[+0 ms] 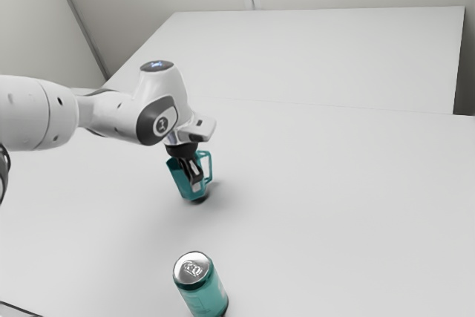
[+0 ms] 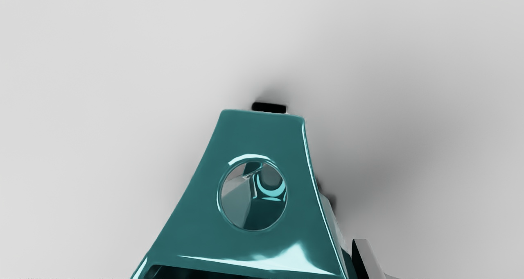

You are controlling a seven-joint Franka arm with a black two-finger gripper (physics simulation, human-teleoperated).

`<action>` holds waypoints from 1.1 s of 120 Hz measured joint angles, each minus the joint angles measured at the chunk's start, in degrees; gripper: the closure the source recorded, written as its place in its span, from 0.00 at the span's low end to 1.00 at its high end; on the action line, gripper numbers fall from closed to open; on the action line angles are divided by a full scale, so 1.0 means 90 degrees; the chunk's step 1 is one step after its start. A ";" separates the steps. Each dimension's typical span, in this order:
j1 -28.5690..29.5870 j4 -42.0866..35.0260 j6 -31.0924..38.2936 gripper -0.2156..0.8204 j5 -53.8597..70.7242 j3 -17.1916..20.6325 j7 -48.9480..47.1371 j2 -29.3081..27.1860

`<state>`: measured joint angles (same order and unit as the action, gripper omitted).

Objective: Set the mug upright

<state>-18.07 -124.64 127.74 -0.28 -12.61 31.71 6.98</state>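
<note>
The teal mug [image 1: 178,176] leans at a slant just above or on the table, its handle [image 1: 208,165] on the side toward the exterior view's right. My gripper [image 1: 193,172] is down at the mug, overlapping its body and handle side. In the wrist view the teal mug [image 2: 262,246] has a round opening in its near surface, with a dark hollow at the bottom edge. Part of my gripper [image 2: 367,258] shows beside it. The mug hides the rest, and whether it is gripped cannot be made out.
A teal can with a silver top [image 1: 202,287] stands on the white table [image 1: 334,206], nearer the exterior camera than the mug. A large pale panel [image 1: 319,57] lies beyond the arm.
</note>
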 joint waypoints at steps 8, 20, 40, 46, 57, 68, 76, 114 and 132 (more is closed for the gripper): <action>-0.0005 -0.0017 0.0040 0.96 0.0041 0.0000 -0.0077 0.0025; -0.0027 -0.0020 0.0085 0.96 0.0129 0.0000 -0.0182 0.0037; -0.0030 -0.0013 0.0125 0.96 0.0228 0.0000 -0.0336 0.0156; -0.0031 -0.0013 0.0132 0.96 0.0243 0.0000 -0.0375 0.0173; -0.0028 -0.0002 0.0126 0.80 0.0229 0.0003 -0.0406 0.0181; -0.0027 0.0016 0.0118 0.61 0.0212 -0.0001 -0.0419 0.0170; -0.0025 0.0052 0.0113 0.50 0.0206 -0.0004 -0.0427 0.0144; -0.0030 0.0426 0.0050 0.27 0.0095 -0.0009 -0.0481 -0.0297; -0.0011 0.1082 -0.0313 0.24 0.0035 -0.0016 -0.0593 -0.0441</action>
<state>-18.16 -114.90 124.92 0.04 -12.75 26.37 3.01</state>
